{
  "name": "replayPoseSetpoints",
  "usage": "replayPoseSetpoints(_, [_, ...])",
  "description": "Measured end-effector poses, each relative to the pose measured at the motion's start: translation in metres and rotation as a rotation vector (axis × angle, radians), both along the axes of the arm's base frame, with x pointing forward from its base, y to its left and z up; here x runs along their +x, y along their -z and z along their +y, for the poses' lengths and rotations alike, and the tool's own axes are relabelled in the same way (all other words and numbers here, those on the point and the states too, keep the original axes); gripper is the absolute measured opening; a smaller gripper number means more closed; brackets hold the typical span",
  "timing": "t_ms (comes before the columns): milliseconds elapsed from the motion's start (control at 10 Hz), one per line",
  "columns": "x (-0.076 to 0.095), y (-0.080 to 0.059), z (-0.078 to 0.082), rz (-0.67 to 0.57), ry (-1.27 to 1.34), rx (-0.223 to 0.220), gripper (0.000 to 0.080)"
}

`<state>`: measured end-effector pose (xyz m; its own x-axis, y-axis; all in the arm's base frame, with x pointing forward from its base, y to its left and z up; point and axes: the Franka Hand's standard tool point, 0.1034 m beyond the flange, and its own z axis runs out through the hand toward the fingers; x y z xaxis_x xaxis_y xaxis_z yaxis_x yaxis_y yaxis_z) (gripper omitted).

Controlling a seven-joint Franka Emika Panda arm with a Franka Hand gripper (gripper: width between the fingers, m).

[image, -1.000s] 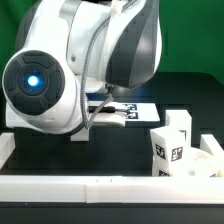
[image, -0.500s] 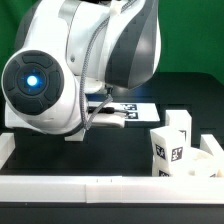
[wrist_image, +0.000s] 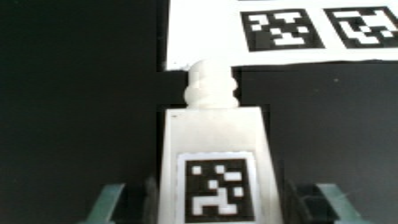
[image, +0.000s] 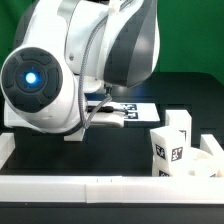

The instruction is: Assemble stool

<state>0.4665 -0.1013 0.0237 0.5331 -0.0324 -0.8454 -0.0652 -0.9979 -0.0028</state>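
Arm [image: 90, 60] marginally shifted; one leg [wrist_image: 217, 150] gripped.

Stool, unassembled. One leg [wrist_image: 217, 150] fills the wrist view: a white blocky body carrying a black-and-white square tag on its upper face, with a narrower stepped peg at one end. It lies lengthwise, peg end reaching the edge of a white sheet.

In the exterior view, further white tagged parts [image: 177, 150] stand grouped at the exterior view's right, near the front. At least two upright tagged blocks are visible; the seat disc lies among them.
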Motion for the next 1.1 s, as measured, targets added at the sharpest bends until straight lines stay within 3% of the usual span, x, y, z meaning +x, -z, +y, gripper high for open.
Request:
replayPoseSetpoints(100, [0.000,0.000,0.000,-0.001,-0.005,0.009,0.0328])
replayPoseSetpoints(600, [0.010,-0.003,-0.005,-0.300,-0.088,-0.014,0.0328])
replayPoseSetpoints(1000, [0.001,-0.001,-0.005,-0.262,-0.079,-0.011,0.0328])
replayPoseSetpoints(1100, [-0.004,-0.005,-0.001,-0.214,-0.051,-0.030,0.0328])
